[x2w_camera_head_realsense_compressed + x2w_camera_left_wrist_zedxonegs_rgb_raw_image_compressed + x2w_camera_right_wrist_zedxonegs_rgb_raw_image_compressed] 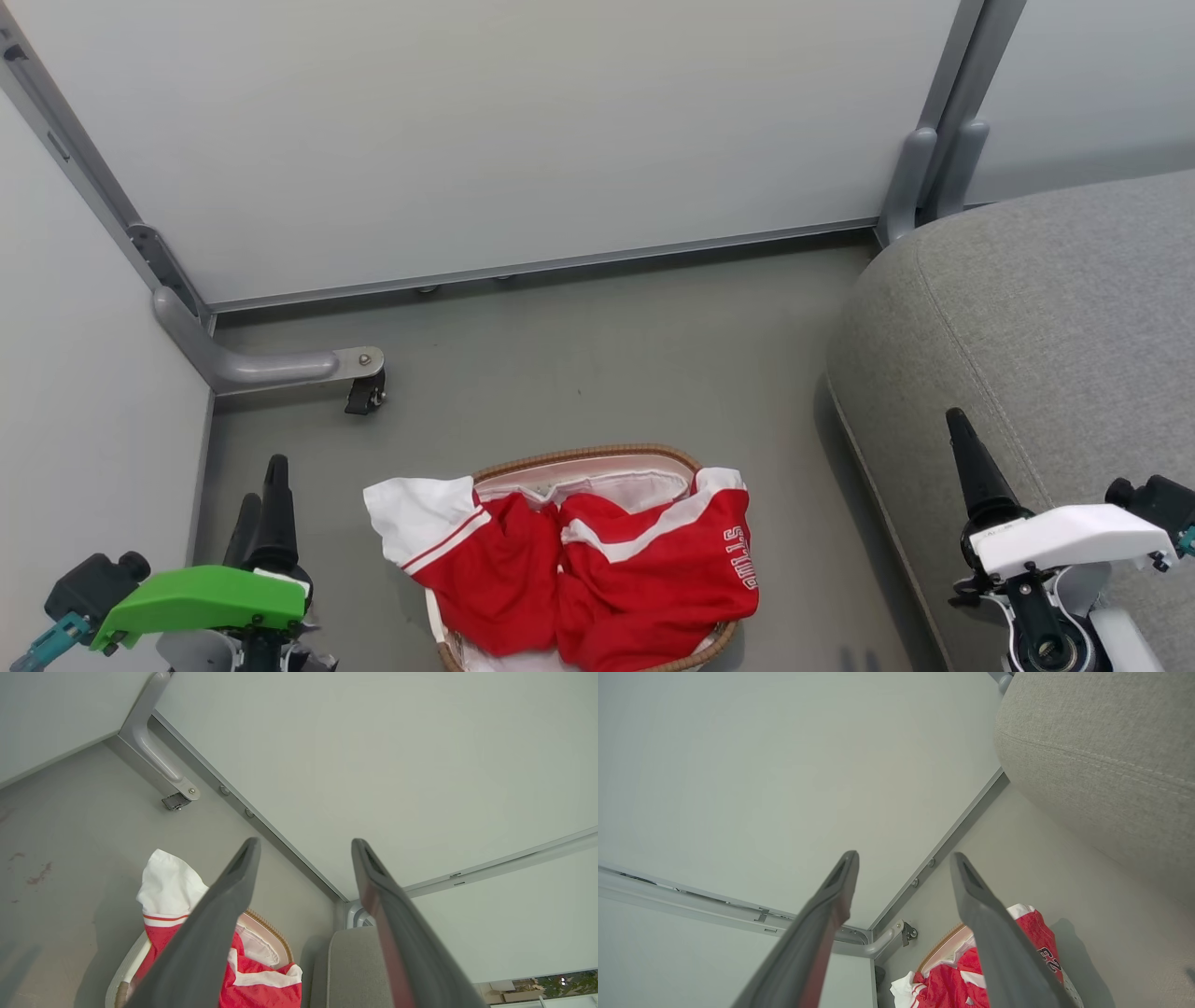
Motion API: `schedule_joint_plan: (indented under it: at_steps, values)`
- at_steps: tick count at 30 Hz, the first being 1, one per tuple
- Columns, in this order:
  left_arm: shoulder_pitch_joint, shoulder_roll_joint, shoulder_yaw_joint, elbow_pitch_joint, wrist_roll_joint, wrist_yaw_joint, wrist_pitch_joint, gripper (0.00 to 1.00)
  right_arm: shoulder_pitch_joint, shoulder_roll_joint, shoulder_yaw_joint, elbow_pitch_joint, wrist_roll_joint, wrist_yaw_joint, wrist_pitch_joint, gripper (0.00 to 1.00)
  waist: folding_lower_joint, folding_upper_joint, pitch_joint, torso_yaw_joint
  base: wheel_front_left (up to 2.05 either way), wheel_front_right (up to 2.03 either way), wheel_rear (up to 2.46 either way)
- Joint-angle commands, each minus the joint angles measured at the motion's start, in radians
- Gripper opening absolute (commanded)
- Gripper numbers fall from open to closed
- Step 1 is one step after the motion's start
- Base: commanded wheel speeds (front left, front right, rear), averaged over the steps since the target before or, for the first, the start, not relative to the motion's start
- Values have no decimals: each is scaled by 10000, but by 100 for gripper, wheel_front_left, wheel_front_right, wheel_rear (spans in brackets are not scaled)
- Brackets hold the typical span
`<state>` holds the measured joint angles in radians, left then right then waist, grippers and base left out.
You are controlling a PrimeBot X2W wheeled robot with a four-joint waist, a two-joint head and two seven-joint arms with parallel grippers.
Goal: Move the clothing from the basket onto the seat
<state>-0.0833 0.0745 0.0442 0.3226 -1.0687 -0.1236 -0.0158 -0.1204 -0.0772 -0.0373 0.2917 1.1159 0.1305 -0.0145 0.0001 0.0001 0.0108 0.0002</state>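
Clothing heaped in basket on floor, left of seat, white sleeve spilling over rim. Numerals visible from right wrist, reddish stains from left wrist. Left gripper and right gripper both spread wide, empty.

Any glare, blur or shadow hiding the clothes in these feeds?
Head view: even light, no glare, clothing in the basket sharp, soft shadow beside the seat. Left wrist view: the left gripper looks soft up close and covers part of the clothing. Right wrist view: the right gripper is likewise soft; the wall rail bows.
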Motion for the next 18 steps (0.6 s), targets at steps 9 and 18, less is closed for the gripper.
schedule_joint_plan:
  at_steps: [9,18]
  values:
    - [-375,278,-294,-1,1784,42,-404,100,-357,-145,242,-73,-1783,1,-408,100,-1,-1,27,-1,0,0,0]
    - [-365,409,-590,-63,3081,54,-705,100,-439,-306,399,36,-3185,1,-713,100,-1,-1,53,4,0,0,0]
